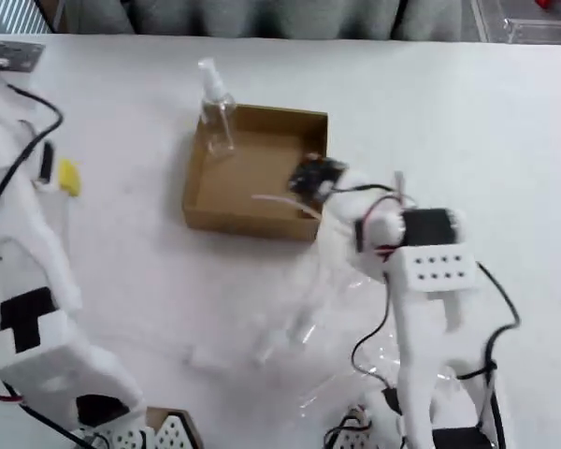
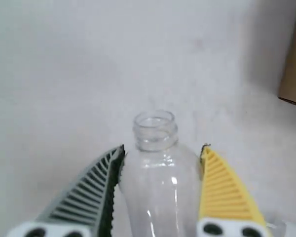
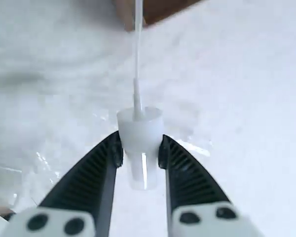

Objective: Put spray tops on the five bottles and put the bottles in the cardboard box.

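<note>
Two parts held, likely for mating; left fingers grip clear uncapped plastic bottle; right fingers pinch white spray top.

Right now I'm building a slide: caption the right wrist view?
Right gripper shut on a white plastic spray top, its thin tube pointing toward the brown cardboard box.

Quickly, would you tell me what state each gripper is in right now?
Left gripper: closed on the uncapped bottle.
Right gripper: closed on a spray top.

Brown box; clear bottle (white top).
</note>
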Robot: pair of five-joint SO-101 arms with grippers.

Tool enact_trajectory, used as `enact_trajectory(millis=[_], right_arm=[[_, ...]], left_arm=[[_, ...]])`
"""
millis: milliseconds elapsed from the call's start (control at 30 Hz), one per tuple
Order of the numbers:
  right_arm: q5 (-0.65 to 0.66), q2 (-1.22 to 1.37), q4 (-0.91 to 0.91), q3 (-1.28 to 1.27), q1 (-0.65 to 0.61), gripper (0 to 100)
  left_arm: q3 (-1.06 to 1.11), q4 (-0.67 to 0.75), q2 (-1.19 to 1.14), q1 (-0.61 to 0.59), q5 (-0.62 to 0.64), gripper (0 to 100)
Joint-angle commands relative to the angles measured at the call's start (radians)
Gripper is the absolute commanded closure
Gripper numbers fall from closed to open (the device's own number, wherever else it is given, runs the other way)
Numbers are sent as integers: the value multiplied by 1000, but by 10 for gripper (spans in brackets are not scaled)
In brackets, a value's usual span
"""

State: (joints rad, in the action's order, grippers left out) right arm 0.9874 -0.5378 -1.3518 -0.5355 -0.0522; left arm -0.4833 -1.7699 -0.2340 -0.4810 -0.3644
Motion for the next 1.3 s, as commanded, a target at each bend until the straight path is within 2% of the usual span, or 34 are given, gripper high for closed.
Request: enact_trajectory(millis=[0,133,267,400,567,767,867,967,1100,1267], right_arm=[[84,-30,-7,37,197,983],[207,-7,4,2,361,983],[290,79,90,-41,472,983],[316,185,171,-41,553,983],[333,302,236,6,638,983],[628,507,177,143,731,983],[707,608,183,212,756,983],[687,696,183,292,759,923],[523,768,176,393,753,786],[479,777,48,497,753,818]], left_arm=[[12,-8,22,74,63,980],[110,44,108,120,97,980],[365,175,348,180,120,980],[626,285,561,242,123,980],[818,327,704,236,118,980],[1066,454,845,200,121,980],[1183,525,937,197,123,980],[1255,566,1026,199,123,980],[1278,569,1092,202,123,979],[1278,571,1092,199,123,979]])
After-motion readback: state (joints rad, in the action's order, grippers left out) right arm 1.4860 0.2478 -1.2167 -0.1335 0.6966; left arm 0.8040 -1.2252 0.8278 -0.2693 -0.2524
